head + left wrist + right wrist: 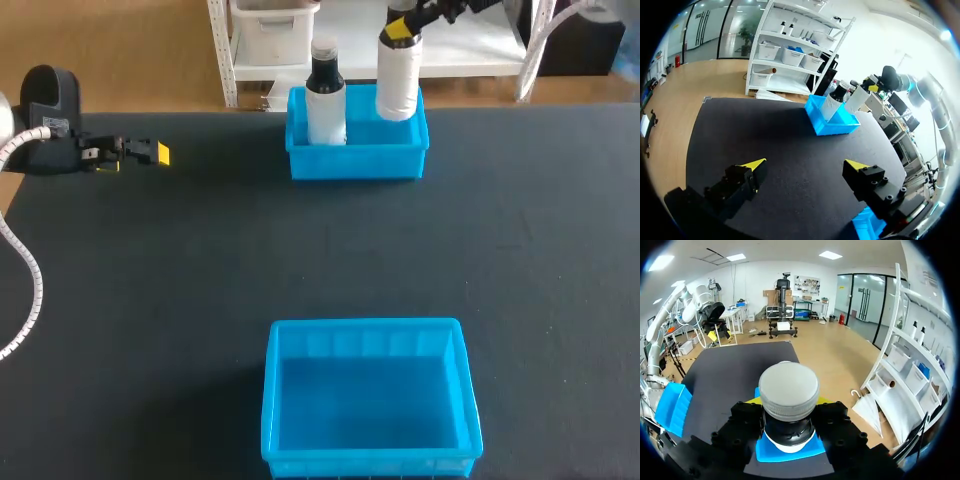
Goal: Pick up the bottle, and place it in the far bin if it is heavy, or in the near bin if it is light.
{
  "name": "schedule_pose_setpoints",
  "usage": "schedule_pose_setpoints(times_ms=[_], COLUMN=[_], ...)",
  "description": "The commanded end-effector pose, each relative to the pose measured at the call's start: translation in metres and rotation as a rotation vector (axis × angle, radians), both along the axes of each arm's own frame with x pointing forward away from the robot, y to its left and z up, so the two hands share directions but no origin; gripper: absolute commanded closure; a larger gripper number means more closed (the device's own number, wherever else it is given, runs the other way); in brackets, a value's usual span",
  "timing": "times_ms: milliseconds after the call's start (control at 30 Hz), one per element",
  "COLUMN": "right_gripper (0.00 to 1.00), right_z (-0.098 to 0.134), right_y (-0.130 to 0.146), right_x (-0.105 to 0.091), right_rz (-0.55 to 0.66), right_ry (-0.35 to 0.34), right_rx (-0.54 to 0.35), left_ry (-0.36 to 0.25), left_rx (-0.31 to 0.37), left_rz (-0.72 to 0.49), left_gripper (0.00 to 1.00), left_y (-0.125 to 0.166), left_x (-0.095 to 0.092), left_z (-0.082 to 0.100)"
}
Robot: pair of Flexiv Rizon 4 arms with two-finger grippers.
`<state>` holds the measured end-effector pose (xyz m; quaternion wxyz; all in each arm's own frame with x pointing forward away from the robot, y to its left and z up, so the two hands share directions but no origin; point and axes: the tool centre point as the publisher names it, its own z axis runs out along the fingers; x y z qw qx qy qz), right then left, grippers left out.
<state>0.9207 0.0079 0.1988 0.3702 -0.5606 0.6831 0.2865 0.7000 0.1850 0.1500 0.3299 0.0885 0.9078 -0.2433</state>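
right hand [402,30] clamped on white bottle [397,85] at its neck | white bottle upright in far bin [355,162], top centre of head view, beside 1 black-necked bottle [325,95] | left hand [805,164] released, over bench [200,260], upper left

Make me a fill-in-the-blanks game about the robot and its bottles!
The right gripper holds the white bottle at the far bin, beside another bottle with a ____ neck.
The near bin is ____, with nothing in it.
The left gripper is ____ and holds nothing.
Missing: black, empty, open.
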Motion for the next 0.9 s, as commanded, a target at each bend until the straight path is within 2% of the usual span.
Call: schedule_pose_setpoints(times_ms=[33,900], right_gripper=[1.00,1.00], right_z=[-0.005,-0.049], right_y=[0.008,0.018], right_x=[0.018,0.026], right_rz=[0.103,0.113], right_ry=[0.071,0.113], right_rx=[0.009,0.018], left_ry=[0.000,0.000], left_rx=[0.000,0.000], left_rz=[0.000,0.000], left_gripper=[0.00,0.00], left_y=[0.000,0.000], left_x=[0.000,0.000], left_z=[0.000,0.000])
